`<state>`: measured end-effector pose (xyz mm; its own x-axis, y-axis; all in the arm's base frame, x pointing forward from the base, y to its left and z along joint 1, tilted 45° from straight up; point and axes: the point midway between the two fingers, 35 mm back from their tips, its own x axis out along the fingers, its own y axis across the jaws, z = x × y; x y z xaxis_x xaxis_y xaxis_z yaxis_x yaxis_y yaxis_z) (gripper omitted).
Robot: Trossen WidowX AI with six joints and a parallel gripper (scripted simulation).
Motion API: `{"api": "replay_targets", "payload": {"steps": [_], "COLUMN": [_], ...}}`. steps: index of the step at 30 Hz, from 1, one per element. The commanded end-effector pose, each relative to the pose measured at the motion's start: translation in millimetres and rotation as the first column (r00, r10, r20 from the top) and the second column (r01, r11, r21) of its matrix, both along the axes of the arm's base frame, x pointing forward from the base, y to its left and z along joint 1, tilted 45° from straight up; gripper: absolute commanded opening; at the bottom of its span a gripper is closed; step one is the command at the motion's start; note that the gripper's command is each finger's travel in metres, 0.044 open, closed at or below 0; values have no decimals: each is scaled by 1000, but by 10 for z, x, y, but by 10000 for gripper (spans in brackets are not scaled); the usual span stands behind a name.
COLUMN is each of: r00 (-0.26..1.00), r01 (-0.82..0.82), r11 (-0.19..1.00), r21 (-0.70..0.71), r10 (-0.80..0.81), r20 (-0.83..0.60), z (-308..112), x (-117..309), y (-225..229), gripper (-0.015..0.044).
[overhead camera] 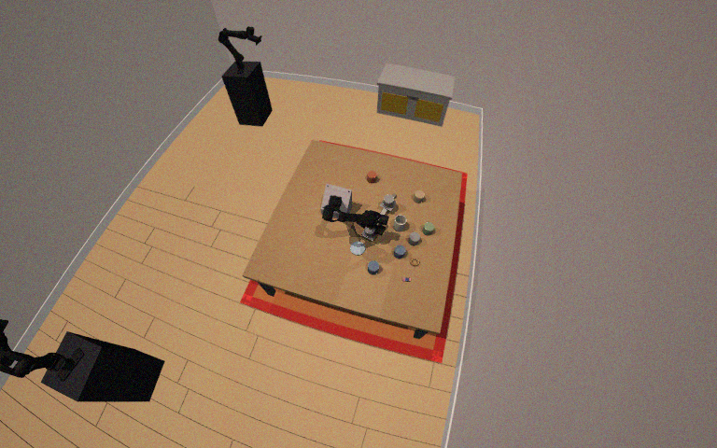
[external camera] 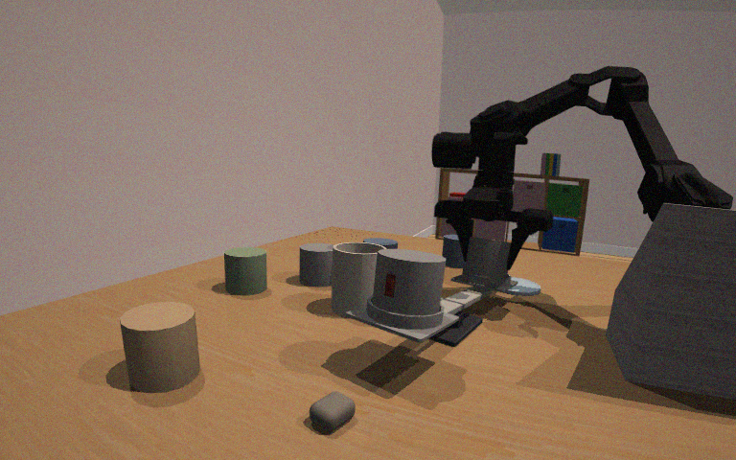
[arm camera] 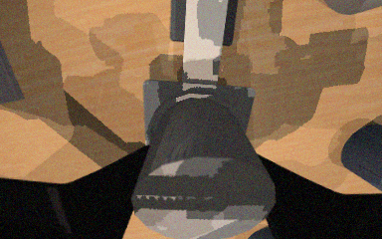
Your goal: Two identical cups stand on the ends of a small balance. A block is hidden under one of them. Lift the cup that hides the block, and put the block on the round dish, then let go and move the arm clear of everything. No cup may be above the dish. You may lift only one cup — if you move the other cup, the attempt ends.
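Note:
My gripper point(overhead camera: 371, 231) point(external camera: 487, 264) point(arm camera: 198, 153) points down and is shut on the grey cup at the balance end beside the dish. This held cup point(external camera: 487, 252) point(arm camera: 199, 131) is upright, at or just over its tray; whether it is clear of the tray I cannot tell. The other grey cup point(overhead camera: 388, 199) point(external camera: 413, 276) stands on the opposite tray, with a dark red mark on its side. The balance beam point(external camera: 461, 299) point(arm camera: 201, 45) runs between the trays. The pale blue round dish point(overhead camera: 358, 248) point(external camera: 526, 286) lies just beyond the held cup. No block shows.
An open-topped grey pot point(overhead camera: 400, 224) point(external camera: 347, 287) stands beside the balance. A green cylinder point(overhead camera: 428, 229) point(external camera: 245, 272), a tan cylinder point(overhead camera: 419, 196) point(external camera: 161, 350), blue cylinders point(overhead camera: 372, 267) point(overhead camera: 400, 252) and a small stone point(external camera: 332, 412) are around. The arm's base block point(external camera: 673, 303) stands on the other side.

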<state>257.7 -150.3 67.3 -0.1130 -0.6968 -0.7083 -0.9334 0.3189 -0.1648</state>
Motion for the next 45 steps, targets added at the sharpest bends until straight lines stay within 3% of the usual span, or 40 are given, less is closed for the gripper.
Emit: {"api": "replay_targets", "payload": {"steps": [1,45], "r00": [1000,1000], "r01": [-2,-2], "r11": [1000,1000], "r21": [4,12], "r10": [1,2], "r20": [8,8], "z": [28,400], "x": [33,126], "y": [42,436], "gripper": [0,0]}}
